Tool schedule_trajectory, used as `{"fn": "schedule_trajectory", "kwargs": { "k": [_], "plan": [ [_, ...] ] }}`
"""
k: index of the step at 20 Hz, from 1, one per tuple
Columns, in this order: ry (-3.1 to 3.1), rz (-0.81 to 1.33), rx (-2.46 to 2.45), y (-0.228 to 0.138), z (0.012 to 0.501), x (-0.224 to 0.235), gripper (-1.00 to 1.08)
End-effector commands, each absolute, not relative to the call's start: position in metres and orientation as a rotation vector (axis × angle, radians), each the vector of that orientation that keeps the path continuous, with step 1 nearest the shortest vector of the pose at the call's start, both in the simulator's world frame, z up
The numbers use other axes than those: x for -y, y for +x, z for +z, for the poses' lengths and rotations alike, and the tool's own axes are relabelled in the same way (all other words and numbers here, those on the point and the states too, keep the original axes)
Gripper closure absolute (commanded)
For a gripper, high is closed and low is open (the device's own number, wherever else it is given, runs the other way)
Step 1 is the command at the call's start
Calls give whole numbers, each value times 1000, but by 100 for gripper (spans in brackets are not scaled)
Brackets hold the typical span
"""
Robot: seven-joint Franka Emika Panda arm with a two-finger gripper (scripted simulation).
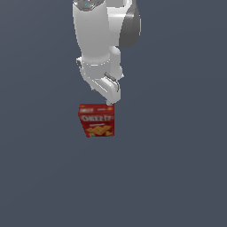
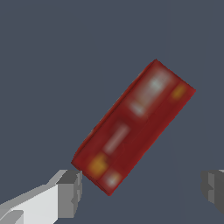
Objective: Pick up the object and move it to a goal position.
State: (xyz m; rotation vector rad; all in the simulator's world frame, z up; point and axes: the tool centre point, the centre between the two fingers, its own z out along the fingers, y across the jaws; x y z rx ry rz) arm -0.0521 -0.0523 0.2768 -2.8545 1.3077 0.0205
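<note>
Two grey fingertips are seen closest to the wrist camera, one on a white finger and the other only partly in frame at the opposite edge; they are spread wide apart, so the gripper is released and nothing is held between them. One corner of the cracker box is shown just beside the nearer fingertip, though contact cannot be confirmed.

No desk edge or corner is shown in either view, so the box cannot be placed against them. The surface is rendered as a flat, uniform slate-blue plane that fills both pictures, with no walls or room features to be made out.

In the exterior view, the cracker box is seen standing upright near the middle of the picture, directly beneath the white arm, whose gripper is positioned right at the box's upper corner on the exterior view's right. A red front is displayed, with white "Cheez-It" lettering across the upper part and orange square crackers pictured below. From the wrist camera the narrow red top is seen at a diagonal, its markings blurred.
</note>
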Motion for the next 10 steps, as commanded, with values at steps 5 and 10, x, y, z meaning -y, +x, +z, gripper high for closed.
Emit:
{"fn": "schedule_trajectory", "kwargs": {
  "k": [5, 10],
  "plan": [
    [-2726, 16, -1558, -47, 268, 58, -92],
    [-2614, 12, -1741, -44, 261, 63, -92]
  ]
}}
